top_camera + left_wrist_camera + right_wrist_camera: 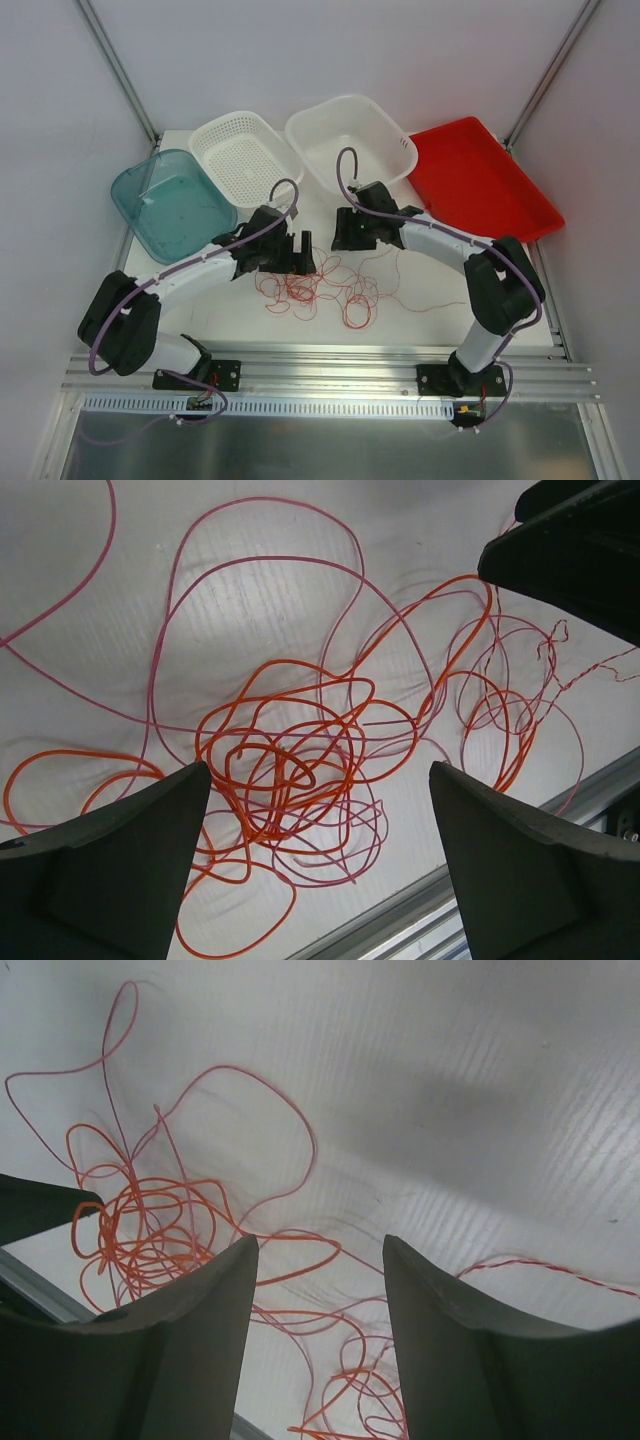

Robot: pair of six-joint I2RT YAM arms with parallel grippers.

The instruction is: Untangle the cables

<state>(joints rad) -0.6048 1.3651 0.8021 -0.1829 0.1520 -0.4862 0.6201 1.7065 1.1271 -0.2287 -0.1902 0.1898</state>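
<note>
The cables are thin orange and pinkish strands lying in a loose tangle on the white table between the two arms. In the left wrist view the densest knot of cables lies on the table below my left gripper, which is wide open with nothing between its fingers. My left gripper hovers over the tangle's left part. My right gripper hovers a little right of its middle. In the right wrist view my right gripper is open above looser strands, gripping none.
Along the back stand a teal bin, a white slotted basket, a white tub and a red tray. An aluminium rail runs along the near table edge. One strand trails right.
</note>
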